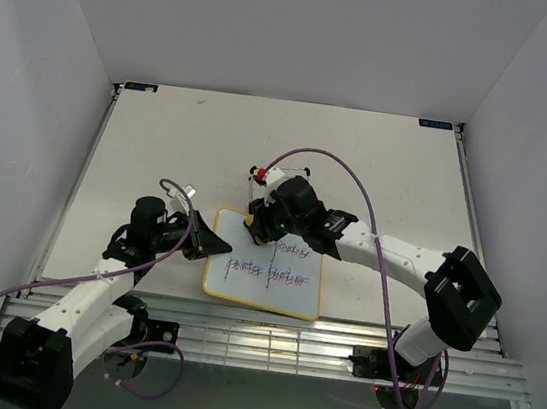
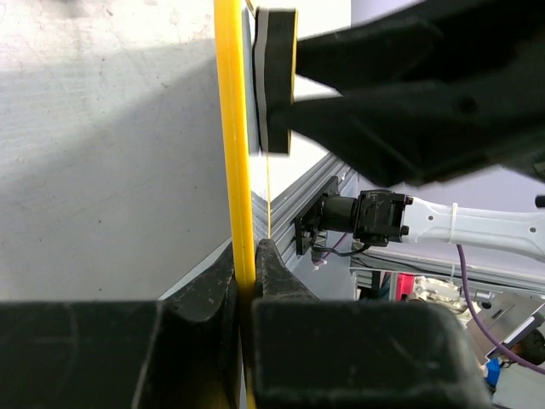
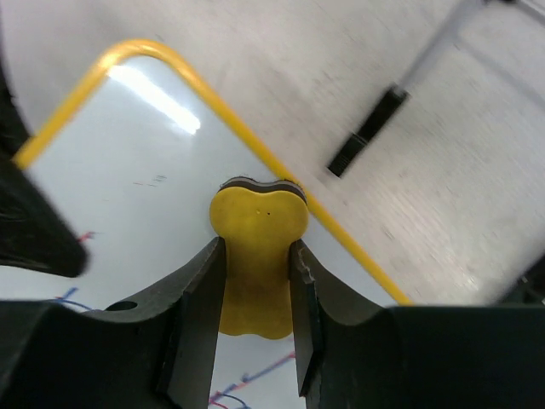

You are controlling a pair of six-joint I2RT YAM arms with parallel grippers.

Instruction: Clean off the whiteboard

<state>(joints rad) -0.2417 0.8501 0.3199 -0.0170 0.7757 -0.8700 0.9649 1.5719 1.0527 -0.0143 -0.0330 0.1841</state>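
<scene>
from above, the small white rectangular whiteboard with rounded corners and a thin yellow frame (image 1: 288, 285) lies flat on the pale desk (image 1: 162, 129), near its front edge and about midway between the two arms. purple-red and blue scribbled lines (image 1: 267, 272) cross the whiteboard's middle. the left gripper (image 1: 203, 239) meets the whiteboard's left edge, and the right gripper (image 1: 256, 224) hangs over its far left corner with a small yellow bone-shaped eraser (image 1: 249, 222) in its grip. a thin black wire stand with a red tip (image 1: 255, 173) sits on the desk just beyond that corner. in the left wrist view, the left gripper (image 2: 247, 266) is pressed together on the whiteboard (image 2: 234, 162), whose yellow frame shows edge-on between the fingers (image 2: 200, 298); the eraser (image 2: 274, 77), dark foam with a yellow back, lies against the whiteboard's face higher up. in the right wrist view, the right gripper (image 3: 255, 249) pinches the eraser (image 3: 258, 217) at its narrow waist between both fingers (image 3: 200, 307), over the whiteboard (image 3: 145, 145) close to its rounded corner. a few red and blue marks (image 3: 255, 375) show near the bottom. a blurred black bar (image 3: 366, 141) lies on the desk (image 3: 443, 221) beyond the frame.
</scene>
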